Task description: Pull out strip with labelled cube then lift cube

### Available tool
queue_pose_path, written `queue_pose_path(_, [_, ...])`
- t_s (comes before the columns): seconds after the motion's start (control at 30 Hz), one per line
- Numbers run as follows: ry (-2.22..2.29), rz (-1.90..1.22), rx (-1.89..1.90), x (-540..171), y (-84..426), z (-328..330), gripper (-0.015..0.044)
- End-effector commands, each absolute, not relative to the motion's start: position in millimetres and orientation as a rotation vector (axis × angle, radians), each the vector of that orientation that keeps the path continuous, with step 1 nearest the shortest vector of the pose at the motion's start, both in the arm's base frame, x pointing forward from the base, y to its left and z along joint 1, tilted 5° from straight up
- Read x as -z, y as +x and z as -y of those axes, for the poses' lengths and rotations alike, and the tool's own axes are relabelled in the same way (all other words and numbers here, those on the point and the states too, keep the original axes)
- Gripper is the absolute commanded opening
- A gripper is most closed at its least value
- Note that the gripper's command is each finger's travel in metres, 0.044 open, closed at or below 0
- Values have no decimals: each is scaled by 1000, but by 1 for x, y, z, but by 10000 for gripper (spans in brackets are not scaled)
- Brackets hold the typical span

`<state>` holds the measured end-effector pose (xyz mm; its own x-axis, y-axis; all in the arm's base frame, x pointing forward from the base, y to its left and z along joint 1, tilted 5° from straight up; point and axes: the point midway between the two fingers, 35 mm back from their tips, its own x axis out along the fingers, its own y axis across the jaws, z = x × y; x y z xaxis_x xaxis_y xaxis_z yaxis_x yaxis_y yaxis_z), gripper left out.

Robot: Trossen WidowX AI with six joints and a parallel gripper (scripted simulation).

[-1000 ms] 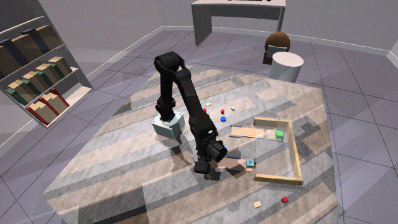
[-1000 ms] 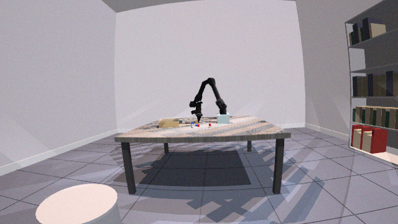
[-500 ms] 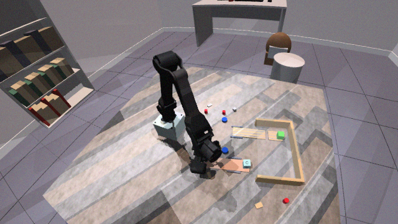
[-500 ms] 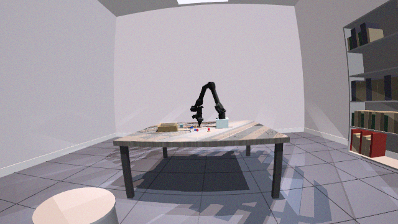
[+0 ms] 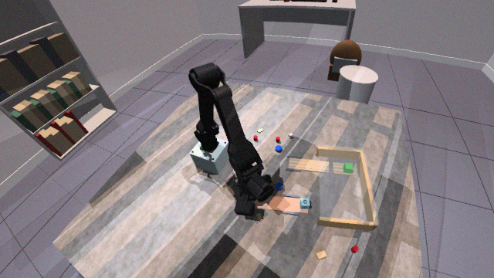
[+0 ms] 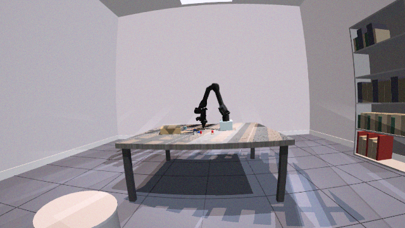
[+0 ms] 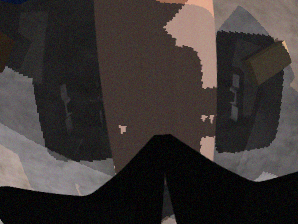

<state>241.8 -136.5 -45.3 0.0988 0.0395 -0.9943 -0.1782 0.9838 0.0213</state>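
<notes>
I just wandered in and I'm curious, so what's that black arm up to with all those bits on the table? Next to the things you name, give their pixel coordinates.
The robot arm has its closed gripper (image 5: 258,217) (image 7: 162,143) at the near end of the orange strip (image 5: 287,205), apparently to draw it out. The labelled cube (image 5: 305,203) rides on its far end, not yet lifted. The green cube (image 5: 348,167) sits on the other, broken strip.
</notes>
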Motion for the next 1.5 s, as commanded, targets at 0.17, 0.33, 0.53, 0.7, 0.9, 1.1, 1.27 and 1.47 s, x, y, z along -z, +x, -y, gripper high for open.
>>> queue_pose_path(0.17, [-106,-1493,-172,51,233,134,0])
queue_pose_path(0.33, [-106,-1493,-172,51,233,134,0])
queue_pose_path(0.53, [-106,-1493,-172,51,233,134,0])
queue_pose_path(0.7, [-106,-1493,-172,51,233,134,0])
queue_pose_path(0.9, [-108,-1486,-169,13,241,139,0])
queue_pose_path(1.1, [-118,-1491,-182,3,243,139,26])
queue_pose_path(1.27, [-198,-1480,-257,-1,269,135,157])
queue_pose_path(1.47, [-199,-1478,-257,-6,291,131,315])
